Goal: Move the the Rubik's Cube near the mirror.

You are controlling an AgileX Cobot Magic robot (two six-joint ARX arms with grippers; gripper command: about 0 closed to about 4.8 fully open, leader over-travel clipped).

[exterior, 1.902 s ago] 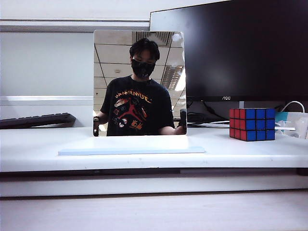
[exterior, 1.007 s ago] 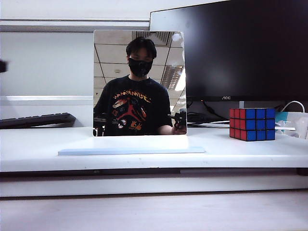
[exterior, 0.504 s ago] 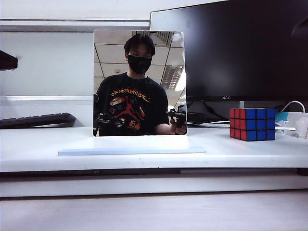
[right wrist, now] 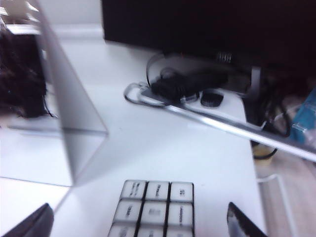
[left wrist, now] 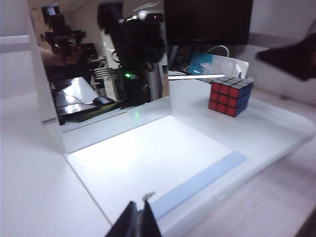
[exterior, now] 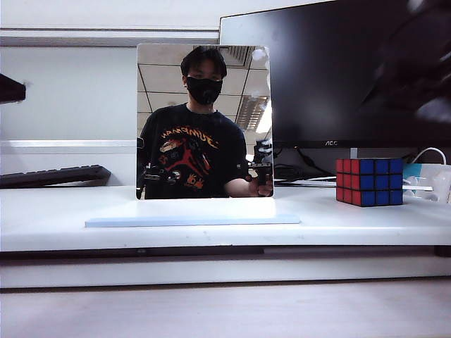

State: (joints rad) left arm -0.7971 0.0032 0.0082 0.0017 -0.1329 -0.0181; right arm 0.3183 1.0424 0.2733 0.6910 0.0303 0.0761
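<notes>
1. Rubik's Cube (exterior: 369, 182) sits on the white surface (exterior: 63, 218), well to the right of the mirror (exterior: 204, 121) in the exterior view and in front of the black monitor (exterior: 338, 70); nothing touches it yet.
2. You are, I judge, in the approach: the right end effector (right wrist: 140, 224) hangs above the cube, whose white top face shows between its two dark fingertips (right wrist: 34, 224) in the right wrist view.
3. Centre the cube between those fingertips before you descend, and square them to two opposite faces so it cannot twist out.
4. Come straight down, close on the cube's middle band, and lift just clear of the surface.
5. Carry it toward the mirror's pale-blue base plate (exterior: 190, 221) and set it down just beside the panel, without nudging the glass.
6. Your right end effector stands wide apart and holds nothing.
7. Your left end effector (left wrist: 140, 222) sits off to the mirror's side, away from the cube; its fingers look pressed together and empty, touching nothing.
</notes>
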